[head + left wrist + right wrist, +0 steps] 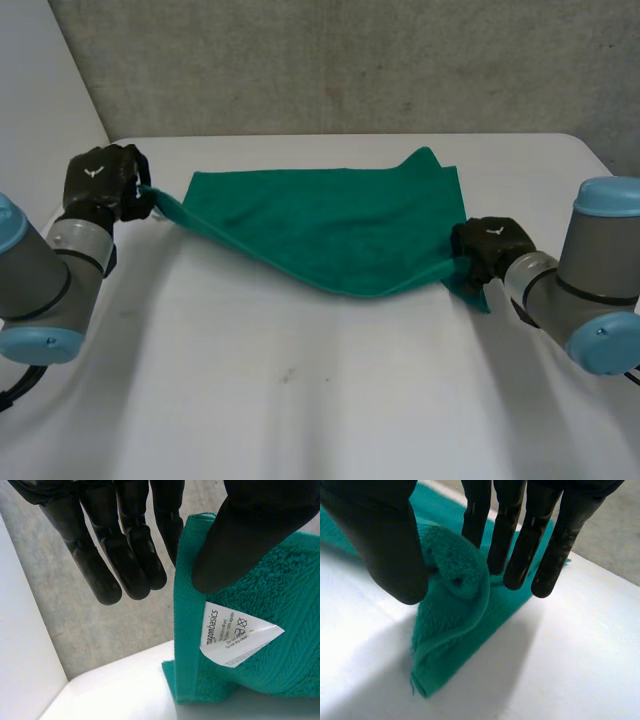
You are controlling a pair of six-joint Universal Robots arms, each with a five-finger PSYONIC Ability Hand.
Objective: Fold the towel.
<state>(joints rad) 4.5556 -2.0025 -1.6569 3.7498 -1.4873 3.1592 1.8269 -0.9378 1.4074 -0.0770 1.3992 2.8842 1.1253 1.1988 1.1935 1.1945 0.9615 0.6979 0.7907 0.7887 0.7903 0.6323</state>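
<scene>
The towel [330,225] is plain teal green all over, with a ribbed stripe in its weave next to its label [235,640], which is white with black print. The left hand [100,180] and the right hand [490,245] are black, fingers [100,575] included. The left arm [40,285] and the right arm [590,280] are grey with light-blue caps. The desk [300,390] under the towel is white; the wall [350,60] beyond the towel is mottled grey.

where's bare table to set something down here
Widest free patch: the white table in front of the green terry towel, between the arms. A narrow strip lies behind the towel. Crowded at both towel corners, pinched by the left hand and right hand.
</scene>
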